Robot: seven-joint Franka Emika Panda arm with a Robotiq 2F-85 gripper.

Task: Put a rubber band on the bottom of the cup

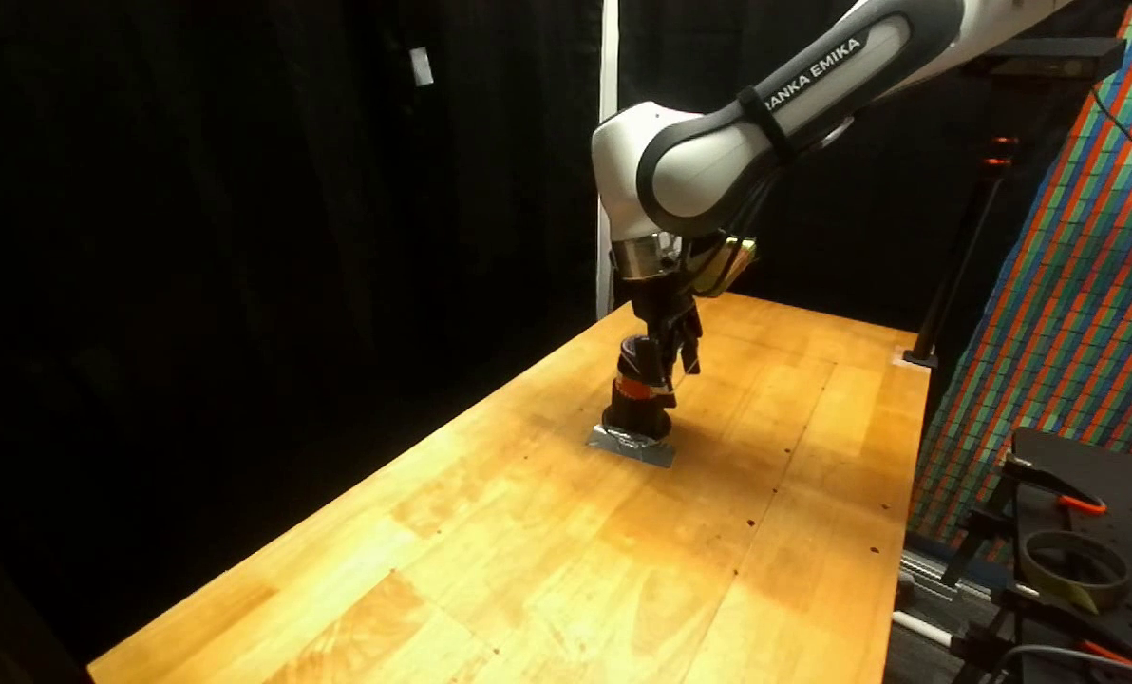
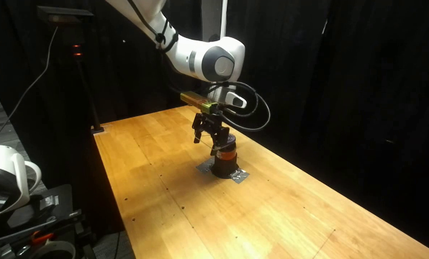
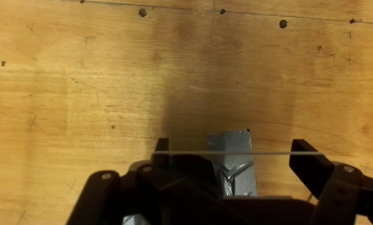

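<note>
The cup [image 1: 636, 414] stands upright on the wooden table, black with an orange-red band around its middle; it also shows in an exterior view [image 2: 225, 166]. Grey tape [image 1: 634, 446] holds its base down. My gripper [image 1: 680, 382] is beside the cup, one finger close against its side; it shows also in an exterior view [image 2: 205, 146]. In the wrist view the gripper [image 3: 230, 148] has its fingers spread wide. A thin pale rubber band [image 3: 236, 153] is stretched straight across both fingers. In an exterior view the rubber band [image 2: 206, 144] runs toward the cup; whether it circles the cup is unclear.
The wooden table [image 1: 566, 570] has small holes and seams. Grey tape strips [image 2: 240, 176] lie flat at the cup's base. A black post [image 2: 86, 93] stands at the table's far corner. A side stand with a tape roll [image 1: 1077, 568] is beside the table.
</note>
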